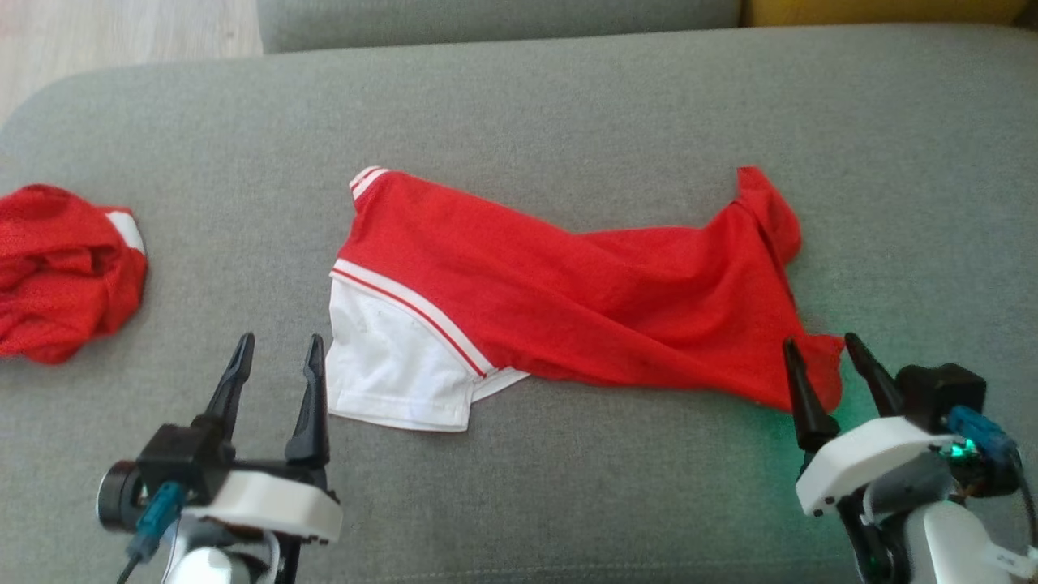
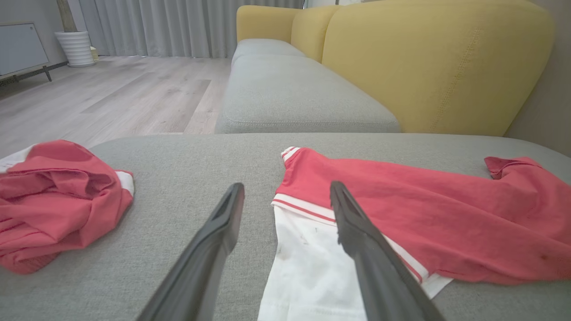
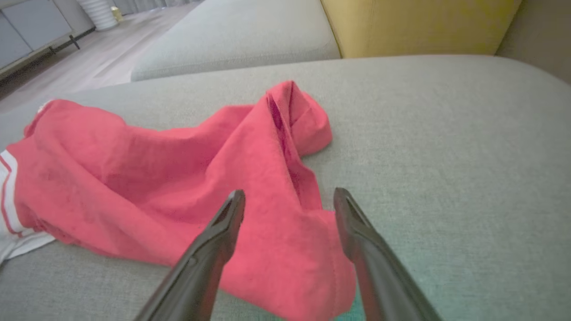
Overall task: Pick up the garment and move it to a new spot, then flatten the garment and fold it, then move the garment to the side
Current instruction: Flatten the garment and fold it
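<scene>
left end effector [image 1: 280,341] sits low at the left, its two dark fingers spread wide, pointing forward, gripping nothing. right end effector [image 1: 820,345] sits low at the right, fingers likewise apart, tilted slightly leftward.

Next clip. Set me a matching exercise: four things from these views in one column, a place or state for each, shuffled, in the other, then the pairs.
Things
1. left pincer
2. right pincer
3. garment
4. second garment

Places or states
a. bunched in a heap, far left
b. open, at the garment's red right end
c. stretched out and twisted, in the middle
d. open, by the garment's white left end

Pairs: 1-d, 2-b, 3-c, 4-a
</scene>
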